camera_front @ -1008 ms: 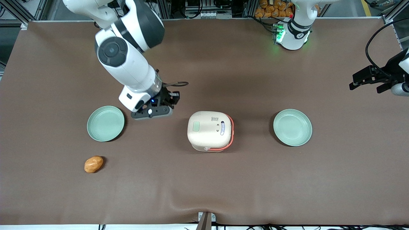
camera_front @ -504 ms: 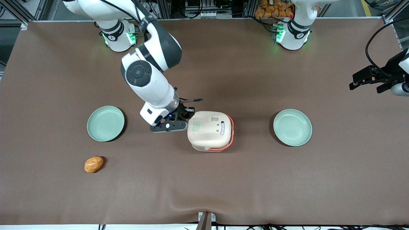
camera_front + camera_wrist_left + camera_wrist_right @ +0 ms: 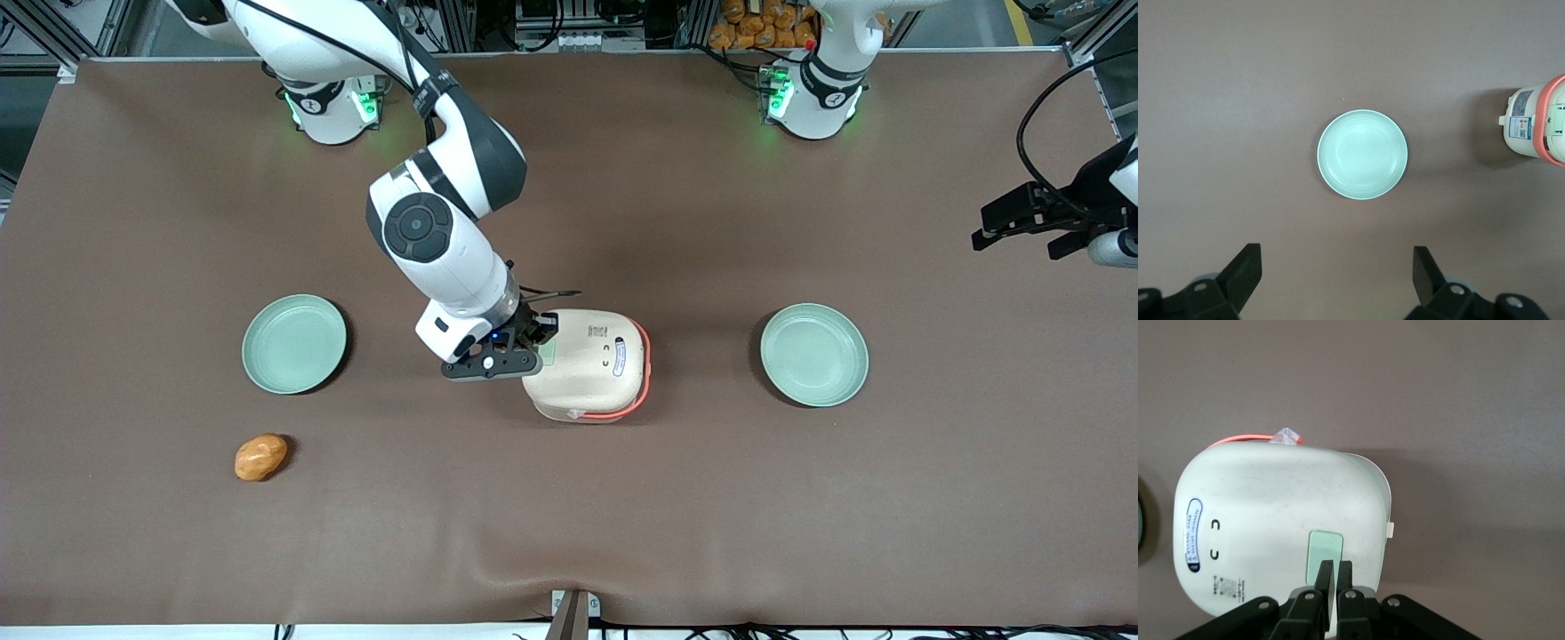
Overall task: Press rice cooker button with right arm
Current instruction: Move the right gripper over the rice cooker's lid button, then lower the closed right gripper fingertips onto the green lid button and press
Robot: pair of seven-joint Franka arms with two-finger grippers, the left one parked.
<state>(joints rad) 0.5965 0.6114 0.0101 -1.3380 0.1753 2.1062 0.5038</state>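
Observation:
The cream rice cooker with its orange-red handle stands closed in the middle of the table; it also shows in the left wrist view. Its lid takes up the lower left of the right wrist view, with a pale green rectangular button on the lid. My right gripper hangs over the lid's edge nearest the working arm's end. Its black fingers are shut together, and the gripper has its tips just over the green button. Whether the tips touch the button cannot be told.
Two pale green plates lie on the brown table, one toward the working arm's end, one toward the parked arm's end, seen too from the left wrist. An orange-brown lump lies nearer the front camera.
The right arm has swung from beside the plate at its own end toward the rice cooker. Its gripper now sits over the lid's green button. The cooker has not moved.

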